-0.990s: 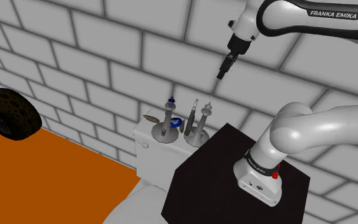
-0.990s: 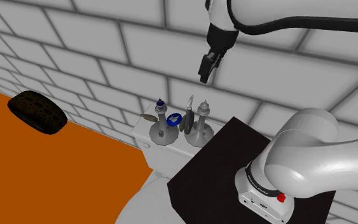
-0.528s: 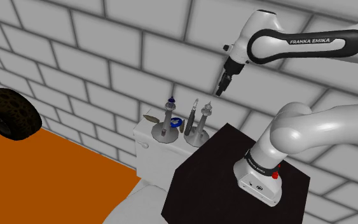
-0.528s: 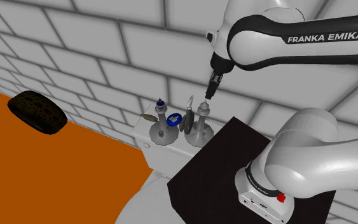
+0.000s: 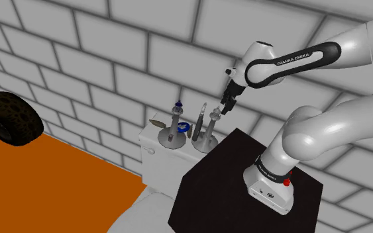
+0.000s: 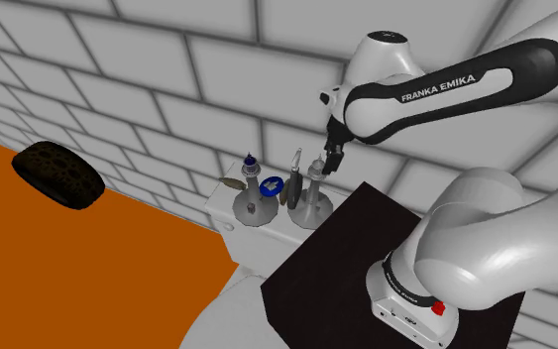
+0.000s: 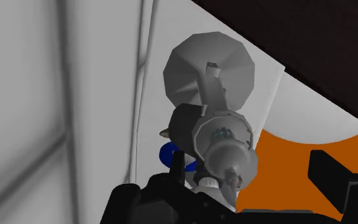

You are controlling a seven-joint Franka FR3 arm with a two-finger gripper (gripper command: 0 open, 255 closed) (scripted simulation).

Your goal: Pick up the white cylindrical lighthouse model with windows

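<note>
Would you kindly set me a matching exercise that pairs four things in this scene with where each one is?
Things:
1. tool
2. blue ring
3. blue-topped lighthouse model
4. dark lumpy object

Places:
A. between the two lighthouse models
B. at the shoulder view's left edge
C. close over the top of the grey lighthouse model, fingers apart
D. on the white box, on the side farther from the black stand

Pairs: 1-C, 2-A, 3-D, 4-B.
</note>
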